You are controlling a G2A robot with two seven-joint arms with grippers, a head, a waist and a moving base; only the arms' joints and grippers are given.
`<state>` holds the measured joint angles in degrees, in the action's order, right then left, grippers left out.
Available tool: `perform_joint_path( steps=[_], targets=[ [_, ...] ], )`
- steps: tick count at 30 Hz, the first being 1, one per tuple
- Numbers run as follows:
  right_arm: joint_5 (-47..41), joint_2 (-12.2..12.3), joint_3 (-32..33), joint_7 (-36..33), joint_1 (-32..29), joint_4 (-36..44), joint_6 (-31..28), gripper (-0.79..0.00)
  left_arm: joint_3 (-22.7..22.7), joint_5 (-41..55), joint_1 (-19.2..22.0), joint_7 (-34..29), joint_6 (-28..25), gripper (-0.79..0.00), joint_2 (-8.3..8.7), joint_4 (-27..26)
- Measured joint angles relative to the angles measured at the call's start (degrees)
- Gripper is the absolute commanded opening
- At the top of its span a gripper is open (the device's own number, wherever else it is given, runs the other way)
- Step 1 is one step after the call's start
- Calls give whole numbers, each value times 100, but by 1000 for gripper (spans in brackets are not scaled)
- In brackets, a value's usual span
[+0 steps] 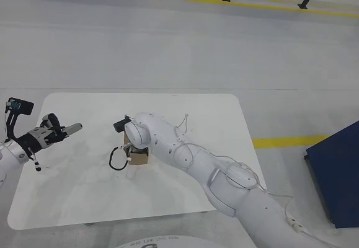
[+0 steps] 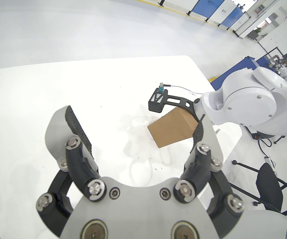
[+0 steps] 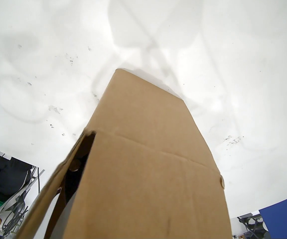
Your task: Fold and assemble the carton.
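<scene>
A brown carton [image 1: 139, 158] stands tilted on the white table [image 1: 185, 186], near its middle. In the left wrist view the carton [image 2: 170, 130] leans on a lower edge under the right arm's wrist. My right gripper [image 1: 134, 150] is shut on the carton. In the right wrist view the carton [image 3: 148, 162] rises close in front, a side flap gapes, and one dark finger [image 3: 75, 166] shows inside the gap. My left gripper [image 1: 67, 132] hangs over the table's left side, well apart from the carton. The left gripper [image 2: 136, 115] is open wide and holds nothing.
A black cable loop [image 1: 114, 162] hangs from the right wrist beside the carton. A blue panel [image 1: 353, 167] stands on the floor to the right of the table. A black chair [image 2: 270, 187] stands beyond the table's edge.
</scene>
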<state>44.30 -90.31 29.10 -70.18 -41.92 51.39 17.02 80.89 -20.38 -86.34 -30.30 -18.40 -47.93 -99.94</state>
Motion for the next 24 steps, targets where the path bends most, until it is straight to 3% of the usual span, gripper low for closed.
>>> perform_joint_path(
  steps=[7, 17, 24],
  targets=[
    [247, 88, 90, -59, -195, 250, 106, -785, 0, 0, 0, 0, 0, 0, 0, 0],
    [260, -4, 100, -20, -184, 236, 53, -785, 0, 0, 0, 0, 0, 0, 0, 0],
    [530, 264, 514, -11, -552, 1154, 93, -785, 0, 0, 0, 0, 0, 0, 0, 0]
  ],
)
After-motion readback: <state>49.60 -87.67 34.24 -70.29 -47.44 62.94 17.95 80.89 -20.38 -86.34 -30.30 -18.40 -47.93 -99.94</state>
